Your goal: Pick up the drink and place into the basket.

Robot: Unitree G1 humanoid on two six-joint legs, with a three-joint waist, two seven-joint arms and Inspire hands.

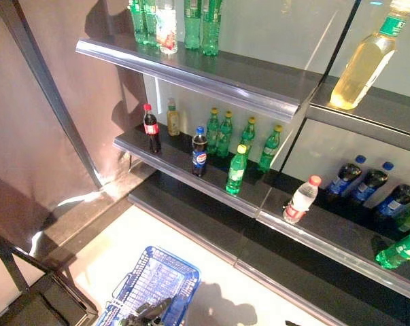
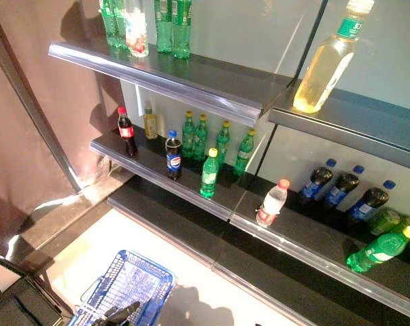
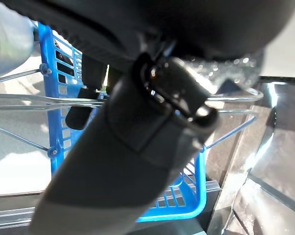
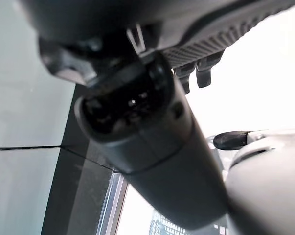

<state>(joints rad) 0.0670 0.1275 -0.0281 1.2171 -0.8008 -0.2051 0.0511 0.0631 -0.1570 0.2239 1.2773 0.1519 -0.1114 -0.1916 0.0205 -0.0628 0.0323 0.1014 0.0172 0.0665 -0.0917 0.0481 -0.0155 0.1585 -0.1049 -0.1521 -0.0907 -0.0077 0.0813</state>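
In the left eye view, a blue basket (image 1: 157, 282) is being held low over the pale floor by the left hand (image 1: 150, 311), whose dark fingers are showing at the wire handle, while the drinks are standing well apart from it on the dark shelves (image 1: 191, 170): a cola bottle (image 1: 151, 128), a dark bottle with a blue cap (image 1: 200, 152), a green bottle (image 1: 236, 170) near the shelf edge and a clear bottle with a red cap (image 1: 301, 200). No drink is being held, so the task is judged to be barely begun. In the right eye view the same layout is being shown, and the front bottles are seen standing well apart; a reach for one is unlikely to topple its neighbours or push the front green bottle off the edge. In the left wrist view the fingers are seen curled round the wire handle (image 3: 225, 100) of the basket, which could swing if the body is being leaned forward. In the right wrist view the right hand (image 4: 152, 137) is shown holding nothing, with short fingertips relaxed, away from every shelf.
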